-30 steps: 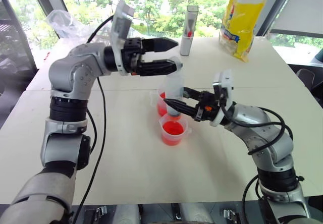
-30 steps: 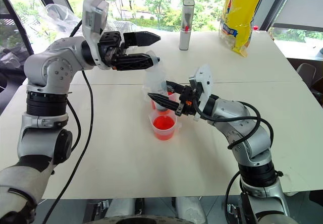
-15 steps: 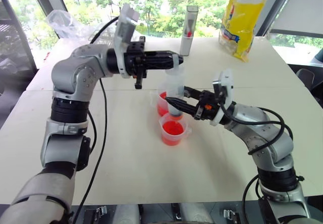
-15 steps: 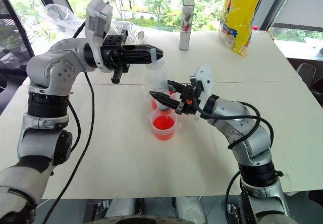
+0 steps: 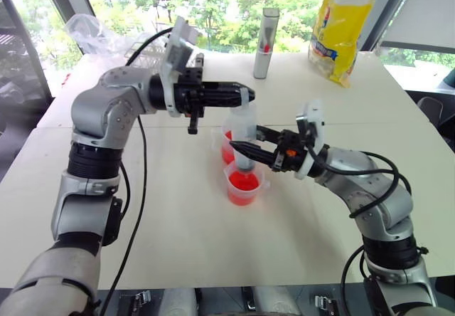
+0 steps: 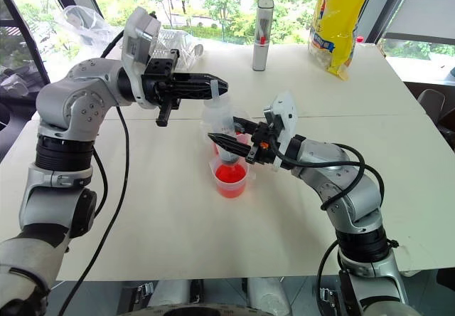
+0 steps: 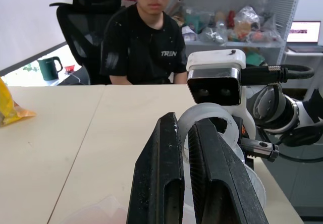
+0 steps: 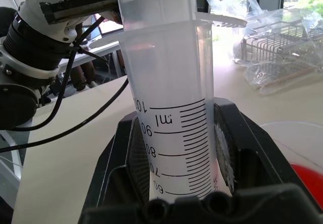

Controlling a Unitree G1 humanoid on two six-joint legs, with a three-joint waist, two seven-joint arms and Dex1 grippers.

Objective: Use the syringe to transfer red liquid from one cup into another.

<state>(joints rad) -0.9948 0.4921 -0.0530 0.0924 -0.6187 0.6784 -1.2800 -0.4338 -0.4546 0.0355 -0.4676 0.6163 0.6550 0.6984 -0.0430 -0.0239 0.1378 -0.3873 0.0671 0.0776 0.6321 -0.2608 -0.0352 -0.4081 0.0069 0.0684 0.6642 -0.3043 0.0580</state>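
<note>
Drawing up cleanly means lifting the plunger straight: at centre frame the right gripper (image 5: 245, 150) clamps the syringe (image 5: 244, 132) barrel upright over the near cup (image 5: 243, 181) of red liquid (image 5: 242, 182). Just above, the left gripper (image 5: 245, 94) pinches the white plunger (image 6: 215, 92) top, so the barrel should be held steady and the tip kept submerged.

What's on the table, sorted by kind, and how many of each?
Cups with red liquid: 2
Syringe: 1
Grey cylinder: 1
Yellow bag: 1
Clear plastic bag: 1
Total: 6
</note>
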